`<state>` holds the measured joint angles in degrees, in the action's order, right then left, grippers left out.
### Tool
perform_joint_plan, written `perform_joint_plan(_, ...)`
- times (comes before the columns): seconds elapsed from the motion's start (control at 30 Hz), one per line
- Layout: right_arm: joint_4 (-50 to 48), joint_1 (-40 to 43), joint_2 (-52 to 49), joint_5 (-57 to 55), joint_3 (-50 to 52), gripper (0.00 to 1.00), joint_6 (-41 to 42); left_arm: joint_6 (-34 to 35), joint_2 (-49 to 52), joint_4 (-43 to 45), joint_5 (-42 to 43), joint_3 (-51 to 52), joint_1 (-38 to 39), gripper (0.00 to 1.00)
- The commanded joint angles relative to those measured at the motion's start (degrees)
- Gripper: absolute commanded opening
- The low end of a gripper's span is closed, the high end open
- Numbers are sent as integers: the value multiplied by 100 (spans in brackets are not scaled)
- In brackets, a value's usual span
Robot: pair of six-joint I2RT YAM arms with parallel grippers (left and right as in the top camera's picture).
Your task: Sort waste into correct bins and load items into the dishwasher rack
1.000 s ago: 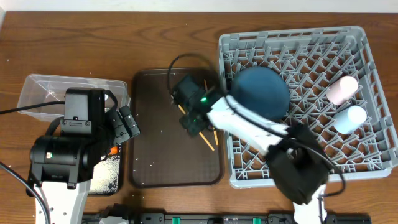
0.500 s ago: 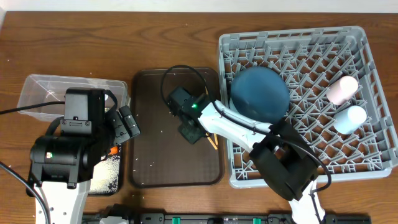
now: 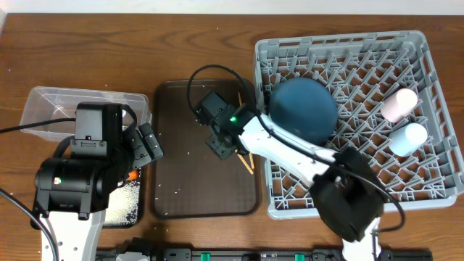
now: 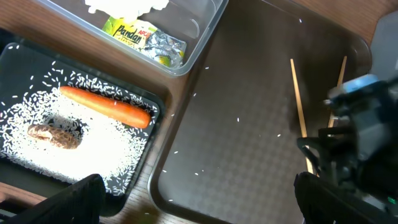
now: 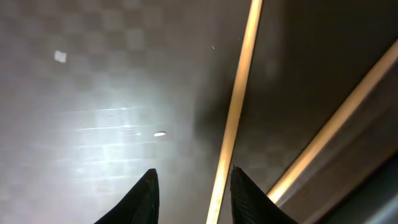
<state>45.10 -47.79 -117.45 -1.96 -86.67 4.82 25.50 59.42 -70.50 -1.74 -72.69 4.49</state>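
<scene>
"How does the right arm stand?"

"It stretches out to its own left, wrist bent down. The right gripper point(image 3: 221, 143) points straight down, its fingers point(image 5: 144, 198) a narrow gap apart."

"And the left arm?"

"It is folded at its own side. The left gripper point(image 4: 199, 205) is tilted downward, spread wide."

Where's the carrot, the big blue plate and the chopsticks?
carrot point(image 4: 106, 106): left wrist view, middle of its orange body.
big blue plate point(image 3: 304, 107): overhead view, centre of its round face.
chopsticks point(image 4: 298, 99): left wrist view, partway along the left stick.
</scene>
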Motion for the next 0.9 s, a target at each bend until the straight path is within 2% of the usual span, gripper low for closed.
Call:
perform_joint_plan(0.0,-2,166,-481,-81,33,30,125,9,11,-17,-87,-31,-35,98)
perform_joint_plan(0.1,-13,166,-588,-74,33,28,201,9,11,-17,-87,-31,-35,98)
perform_joint_plan(0.2,-35,164,-590,-57,33,15,197,9,11,-17,-87,-31,-35,98)
perform_joint_plan(0.23,-39,164,-588,-57,33,8,197,9,11,-17,-87,-31,-35,98)
perform_joint_plan(0.3,-33,164,-584,-57,31,2,199,9,11,-17,-87,-31,-35,98)
perform_joint_plan(0.4,2,164,-511,-59,20,8,197,9,11,-20,-87,-31,-35,98)
perform_joint_plan(0.47,83,168,-400,-61,-24,20,205,9,11,-20,-87,-31,-35,98)
perform_joint_plan(0.67,50,280,184,-680,-107,29,1349,9,11,-20,-87,-31,-35,98)
perform_joint_plan(0.87,87,490,284,-1154,-90,29,2144,9,11,-20,-87,-31,-35,98)
